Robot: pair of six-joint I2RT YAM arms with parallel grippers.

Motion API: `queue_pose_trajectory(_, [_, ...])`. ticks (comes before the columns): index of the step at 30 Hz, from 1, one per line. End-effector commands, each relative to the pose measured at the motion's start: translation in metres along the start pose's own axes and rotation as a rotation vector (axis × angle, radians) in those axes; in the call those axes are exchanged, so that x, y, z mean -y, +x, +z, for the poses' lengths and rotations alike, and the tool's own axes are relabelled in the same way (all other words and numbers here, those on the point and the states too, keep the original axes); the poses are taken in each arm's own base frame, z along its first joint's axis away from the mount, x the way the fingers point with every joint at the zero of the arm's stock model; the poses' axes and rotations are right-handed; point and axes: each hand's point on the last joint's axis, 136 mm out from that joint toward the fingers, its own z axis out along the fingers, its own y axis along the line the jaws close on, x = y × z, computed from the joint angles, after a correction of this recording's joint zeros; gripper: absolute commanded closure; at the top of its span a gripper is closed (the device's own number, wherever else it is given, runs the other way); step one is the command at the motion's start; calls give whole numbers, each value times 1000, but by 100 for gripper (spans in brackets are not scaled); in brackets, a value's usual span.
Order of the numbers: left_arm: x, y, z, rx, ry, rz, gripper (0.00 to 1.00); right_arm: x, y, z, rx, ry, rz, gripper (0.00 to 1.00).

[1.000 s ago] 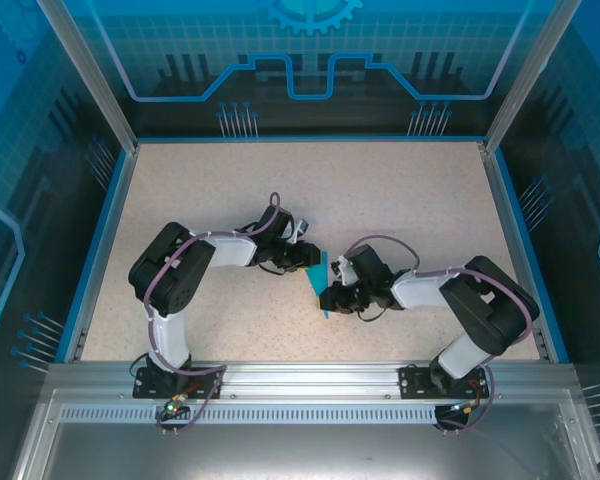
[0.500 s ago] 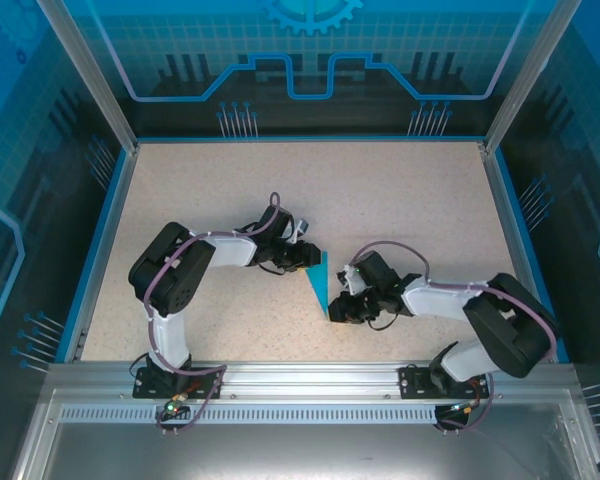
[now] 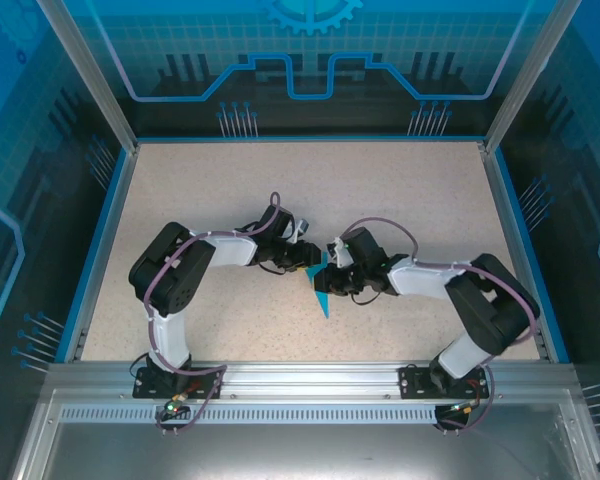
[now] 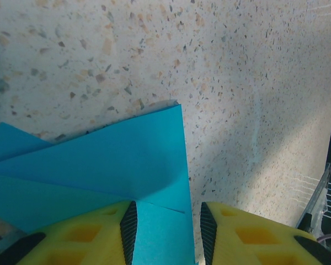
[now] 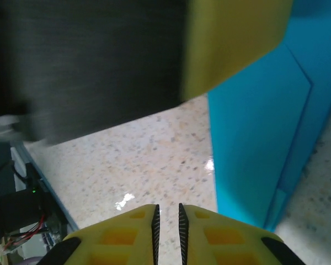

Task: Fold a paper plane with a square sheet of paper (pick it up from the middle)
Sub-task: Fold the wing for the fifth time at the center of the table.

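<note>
Between left jaws and right jaws, blue paper (image 3: pixel 322 298) rests on the table (image 3: pixel 380 190).

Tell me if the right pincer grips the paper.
No: the right pincer has only table in its narrow gap; the paper lies beside it.

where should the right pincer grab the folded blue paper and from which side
Likely the narrow pointed end of the folded cyan-blue paper sheet, coming from the right: the left pincer sits at its wide end, and the tip lies free.
</note>
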Motion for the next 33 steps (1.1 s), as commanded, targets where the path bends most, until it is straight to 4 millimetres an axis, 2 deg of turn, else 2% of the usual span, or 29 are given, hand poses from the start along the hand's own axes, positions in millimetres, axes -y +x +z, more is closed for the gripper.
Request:
queue_pose_trajectory(1, [-30,11,10,-24,-103,-53,60,9,11,10,-48,14,23,81])
queue_pose_trajectory(5, [-28,7,7,-10,-110,-31,60,42,37,12,-106,100,50,84])
queue_pose_trajectory(9, [-32,-5,1,41,-121,-22,60,61,58,10,-144,118,77,86])
queue_pose_trajectory(17, [-36,-43,-15,138,-55,-33,58,71,73,10,-187,115,88,88])
queue_pose_trajectory(24, [-46,-63,-24,174,-31,-54,56,62,66,12,-185,77,79,87])
queue_pose_trajectory(27, [-35,-71,-35,191,-8,-42,55,49,55,12,-161,39,60,85])
queue_pose_trajectory(30, [-18,-76,-54,212,-13,-21,53,27,37,7,-116,-11,23,83])
queue_pose_trajectory(33, [-9,-75,-73,227,-58,-28,50,6,17,-8,-34,-38,-22,79])
